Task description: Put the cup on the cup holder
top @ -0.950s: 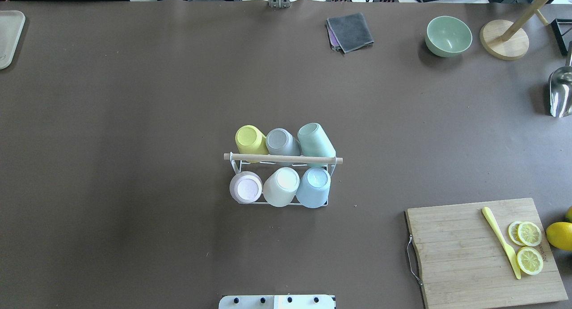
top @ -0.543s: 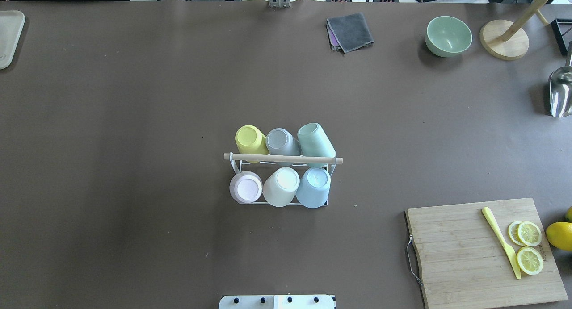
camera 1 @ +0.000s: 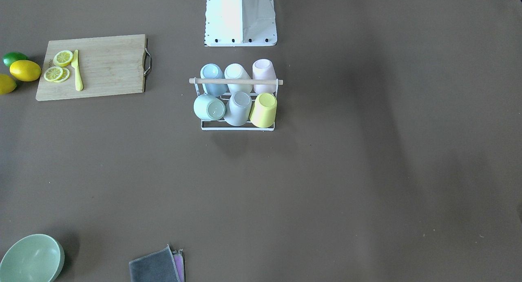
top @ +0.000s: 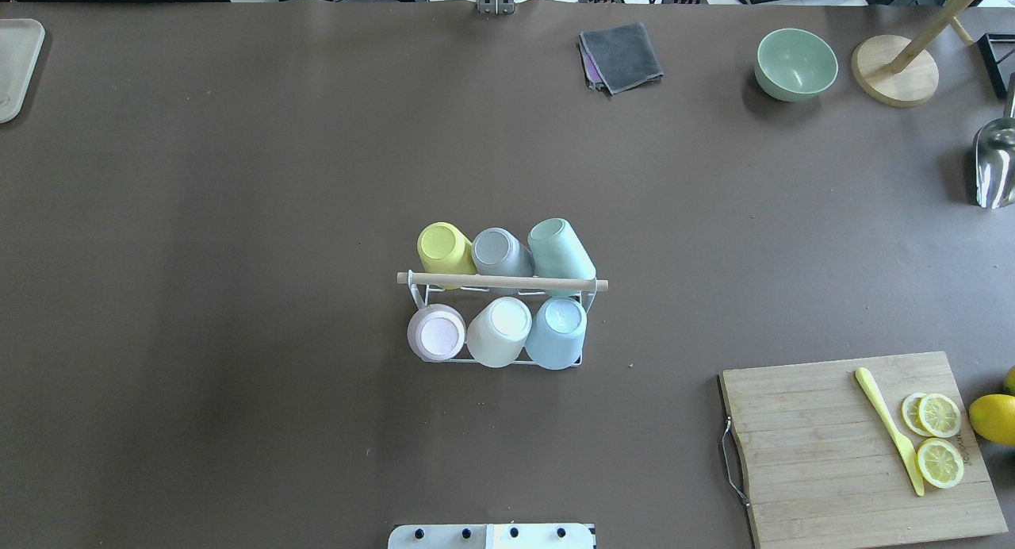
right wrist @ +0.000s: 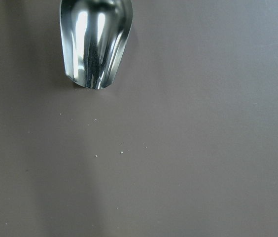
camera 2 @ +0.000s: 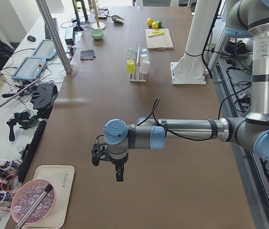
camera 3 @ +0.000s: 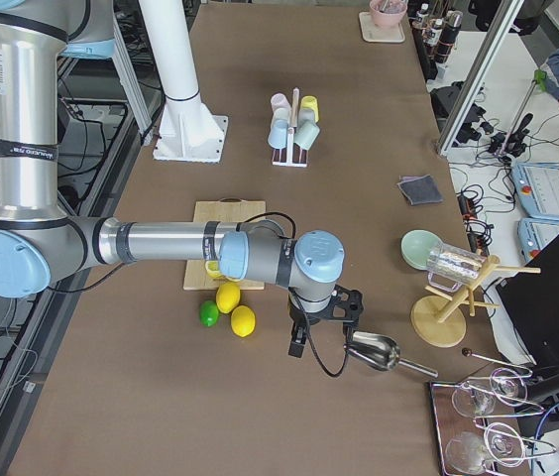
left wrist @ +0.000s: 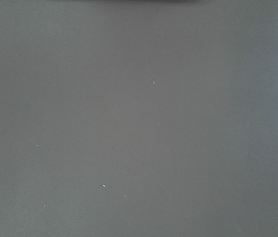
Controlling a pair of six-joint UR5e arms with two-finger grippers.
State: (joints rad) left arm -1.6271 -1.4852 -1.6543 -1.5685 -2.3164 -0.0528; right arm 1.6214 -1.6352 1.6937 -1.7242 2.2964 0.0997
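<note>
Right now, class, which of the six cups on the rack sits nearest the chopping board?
The light blue cup, at the corner of the cup holder facing the chopping board; the mint green cup behind it lies farther off.

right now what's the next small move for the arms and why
Probably none: I'd leave both arms where they are. The cup holder already carries six inverted cups, three per row, with no free prong visible and no loose cup on the table. The left tool and right tool both hang far from it, near the table's ends.
</note>
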